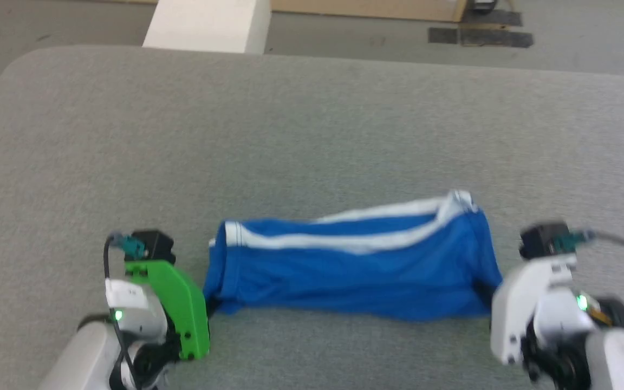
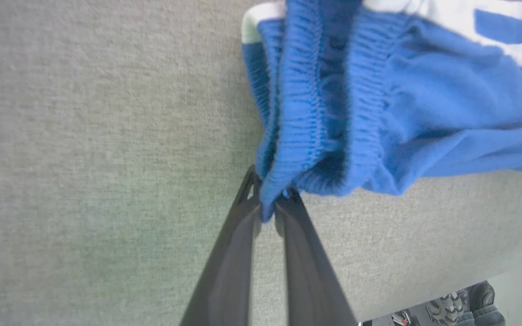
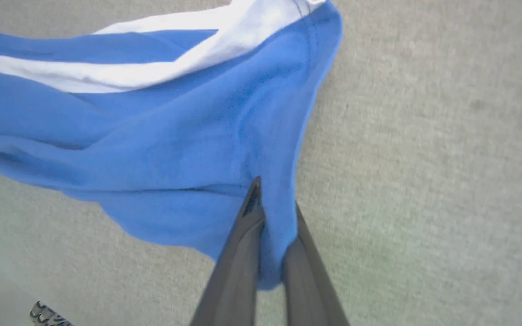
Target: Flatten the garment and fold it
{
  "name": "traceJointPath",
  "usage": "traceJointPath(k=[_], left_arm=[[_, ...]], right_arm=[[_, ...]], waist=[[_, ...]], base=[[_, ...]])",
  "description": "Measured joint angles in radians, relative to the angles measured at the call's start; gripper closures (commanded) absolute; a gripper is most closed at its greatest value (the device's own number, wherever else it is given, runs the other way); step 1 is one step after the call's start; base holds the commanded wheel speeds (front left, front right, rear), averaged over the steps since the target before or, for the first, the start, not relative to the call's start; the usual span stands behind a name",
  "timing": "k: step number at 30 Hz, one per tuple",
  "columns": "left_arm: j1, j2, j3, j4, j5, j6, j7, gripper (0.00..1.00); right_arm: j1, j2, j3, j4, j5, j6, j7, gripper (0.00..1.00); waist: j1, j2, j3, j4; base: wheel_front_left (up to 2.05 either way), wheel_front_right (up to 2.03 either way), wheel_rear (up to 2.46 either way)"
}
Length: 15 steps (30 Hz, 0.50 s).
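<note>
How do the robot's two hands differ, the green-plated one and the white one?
The left gripper has a green plate and pinches the royal-blue shorts' ribbed waistband; the right gripper has a white casing and pinches smooth fabric at the other end. Both are shut on the shorts.

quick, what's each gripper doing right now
Left gripper: closed on the elastic waistband end of the soft royal-blue shorts with white stripes.
Right gripper: closed on the same shorts' other end.
</note>
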Motion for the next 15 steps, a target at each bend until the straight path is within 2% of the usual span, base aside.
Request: traceJointPath(k=[6, 7, 8, 9, 10, 15], left_arm=[[0.096, 0.017, 0.013, -0.029, -0.048, 0.036, 0.039, 1.0], [0.108, 0.022, 0.018, -0.038, -0.053, 0.042, 0.044, 0.78], [0.115, 0.025, 0.022, -0.044, -0.056, 0.044, 0.046, 0.11], [0.121, 0.027, 0.027, -0.051, -0.059, 0.046, 0.046, 0.0], [0.126, 0.03, 0.037, -0.058, -0.062, 0.051, 0.046, 0.0], [0.156, 0.055, 0.095, -0.132, -0.108, 0.061, 0.045, 0.0]], right_arm=[[0.166, 0.002, -0.019, -0.041, 0.131, 0.0, -0.045, 1.0], [0.176, 0.003, -0.021, -0.04, 0.141, 0.0, -0.063, 1.0], [0.18, 0.003, -0.024, -0.038, 0.147, 0.0, -0.078, 0.78], [0.18, 0.003, -0.024, -0.037, 0.156, 0.0, -0.091, 0.51], [0.18, 0.002, -0.025, -0.038, 0.171, 0.0, -0.104, 0.0], [0.189, 0.0, -0.063, -0.074, 0.226, 0.0, -0.132, 0.0]], waist=[[0.0, 0.0, -0.027, -0.051], [0.0, 0.0, -0.03, -0.059], [0.0, 0.0, -0.032, -0.065], [0.0, 0.0, -0.034, -0.071], [0.0, 0.0, -0.036, -0.075], [0.0, 0.0, -0.05, -0.081]], base=[[0.0, 0.0, 0.0], [0.0, 0.0, 0.0], [0.0, 0.0, 0.0], [0.0, 0.0, 0.0], [0.0, 0.0, 0.0], [0.0, 0.0, 0.0]])
